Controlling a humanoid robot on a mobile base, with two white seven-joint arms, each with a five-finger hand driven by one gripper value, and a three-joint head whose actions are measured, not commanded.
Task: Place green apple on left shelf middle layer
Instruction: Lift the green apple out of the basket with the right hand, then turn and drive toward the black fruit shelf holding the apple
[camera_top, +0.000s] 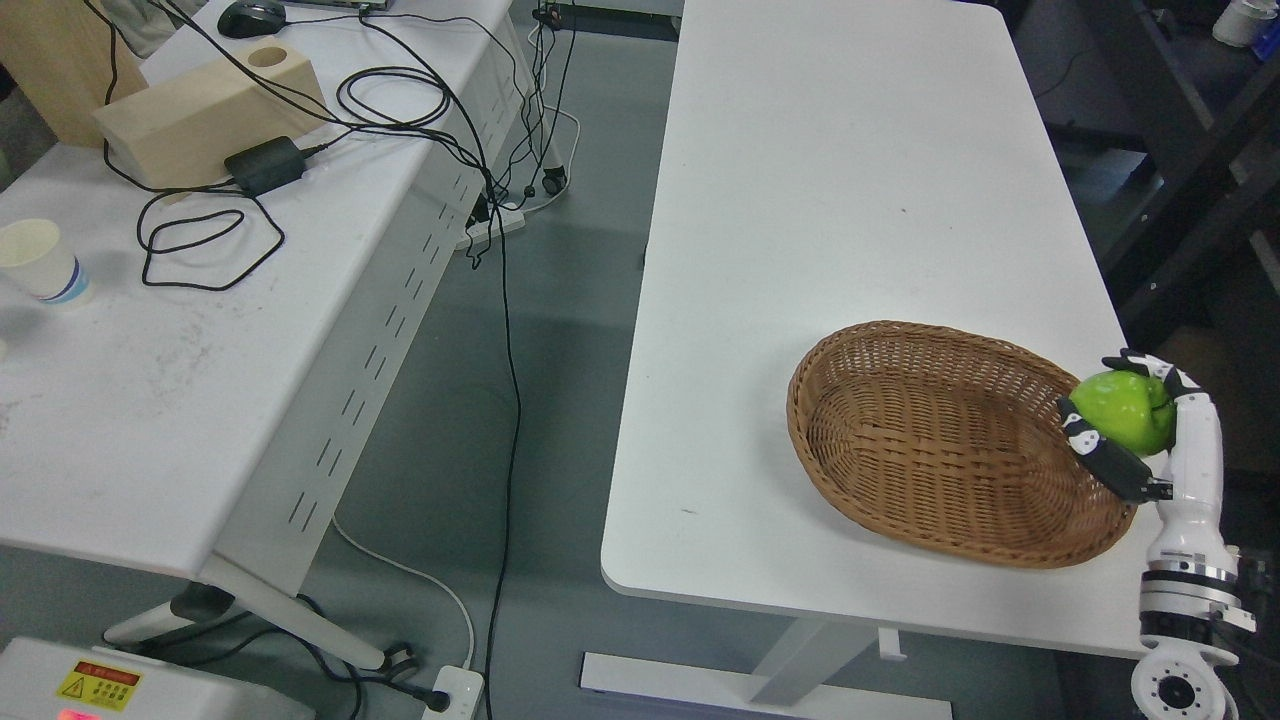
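A shiny green apple (1125, 410) is held in my right hand (1125, 415), whose arm rises from the lower right corner. The fingers curl over its top and the thumb presses its left side. The apple hangs just above the right rim of an oval wicker basket (940, 440), which holds nothing and sits on the white table (840, 200). A dark shelf frame (1190, 150) shows at the upper right edge. The left arm is out of view.
A second white desk (150, 380) at the left carries a wooden block (210, 110), a black power adapter (265, 165) with tangled cables, a paper cup (40, 262) and a mouse (250, 17). Cables hang into the grey floor gap between the tables.
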